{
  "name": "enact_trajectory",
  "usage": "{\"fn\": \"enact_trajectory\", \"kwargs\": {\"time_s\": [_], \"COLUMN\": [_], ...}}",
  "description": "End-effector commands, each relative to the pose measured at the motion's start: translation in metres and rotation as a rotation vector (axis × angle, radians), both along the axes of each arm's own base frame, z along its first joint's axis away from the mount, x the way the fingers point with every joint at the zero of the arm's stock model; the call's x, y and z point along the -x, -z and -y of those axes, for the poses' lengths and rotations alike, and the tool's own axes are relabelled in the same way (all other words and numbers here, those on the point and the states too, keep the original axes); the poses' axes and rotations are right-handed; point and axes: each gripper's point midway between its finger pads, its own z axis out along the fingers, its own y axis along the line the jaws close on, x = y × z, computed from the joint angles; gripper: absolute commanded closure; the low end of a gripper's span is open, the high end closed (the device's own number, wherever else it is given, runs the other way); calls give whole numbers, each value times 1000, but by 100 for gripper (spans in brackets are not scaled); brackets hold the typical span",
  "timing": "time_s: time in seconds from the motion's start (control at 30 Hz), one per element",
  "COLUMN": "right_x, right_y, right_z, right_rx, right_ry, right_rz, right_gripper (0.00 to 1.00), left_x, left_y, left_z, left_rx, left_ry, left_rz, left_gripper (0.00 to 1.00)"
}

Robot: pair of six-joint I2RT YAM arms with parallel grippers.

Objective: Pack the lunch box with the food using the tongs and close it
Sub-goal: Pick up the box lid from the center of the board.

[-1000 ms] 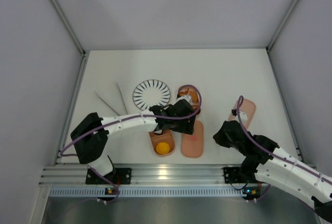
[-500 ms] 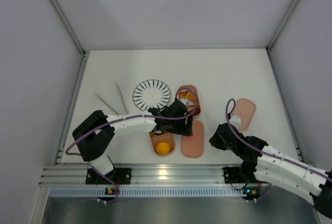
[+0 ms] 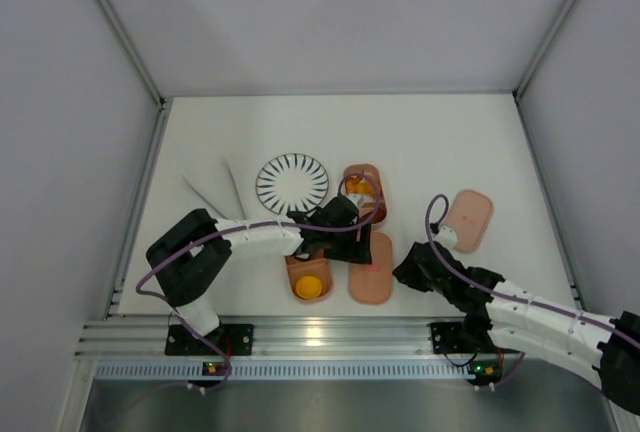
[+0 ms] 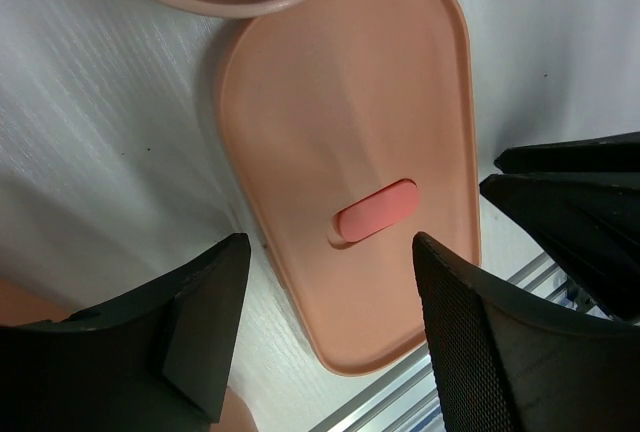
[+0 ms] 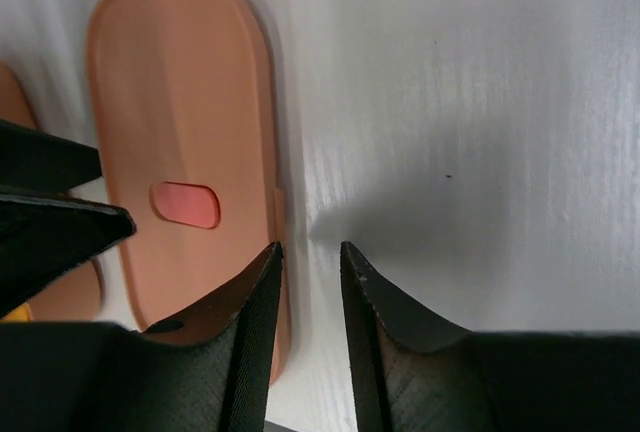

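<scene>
Your white table (image 3: 450,142) carries the tongs (image 3: 236,192) at the left and a striped plate (image 3: 292,182) beside them. The far tray (image 3: 366,173) lies just right of the plate, with the near tray (image 3: 297,268) below. The red-marked lid (image 3: 372,278) sits just beside that near tray, and another lid (image 3: 468,219), seemingly plain from here, lies well apart to the right.

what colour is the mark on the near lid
Coral red mark; clearest in the left wrist view.
</scene>
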Motion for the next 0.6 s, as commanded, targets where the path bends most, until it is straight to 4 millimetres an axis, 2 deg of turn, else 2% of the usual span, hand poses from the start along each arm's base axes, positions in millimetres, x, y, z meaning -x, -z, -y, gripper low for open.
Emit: {"fn": "enact_trajectory", "kwargs": {"time_s": [0.0,0.2,0.57], "right_x": [-8,-9,-10], "right_y": [-6,2,-2], "right_z": [-18,-23,-26], "right_rx": [-93,-153,-181], "right_ry": [0,11,11], "right_rz": [42,54,62], "right_gripper": [68,64,64], "left_x": [0,2,6], "left_y": [1,2,2], "left_z": [6,6,12], "left_rx": [45,48,92], "left_ry": [2,1,10], "left_rz": [-5,-13,-32], "left_gripper": [29,33,42]}}
